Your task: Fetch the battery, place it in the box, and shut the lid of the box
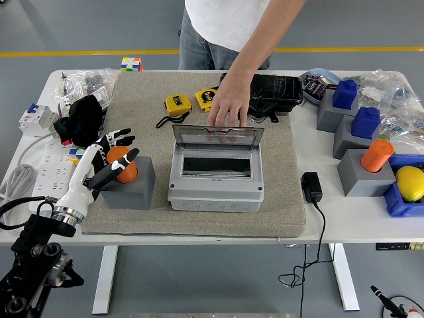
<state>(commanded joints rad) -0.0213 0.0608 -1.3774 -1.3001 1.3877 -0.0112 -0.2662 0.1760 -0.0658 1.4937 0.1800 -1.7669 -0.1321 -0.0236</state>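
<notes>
Curled around the orange battery [122, 165] is my left hand [106, 161]; no readable labels; a person's hand [227, 106] touches the box [216, 182] lid [218, 137].

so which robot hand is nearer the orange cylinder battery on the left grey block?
Left. The left hand has its fingers around the orange cylinder battery on the grey block; the right hand is at the bottom-right corner of the view.

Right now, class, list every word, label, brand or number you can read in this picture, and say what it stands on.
None can be read.
Yellow tape measures: dark face labels, too small to read.
Packets in the blue tray: print blurred.
White electrical part at the table's left edge: markings too small.
Grey box: no print visible.
</notes>
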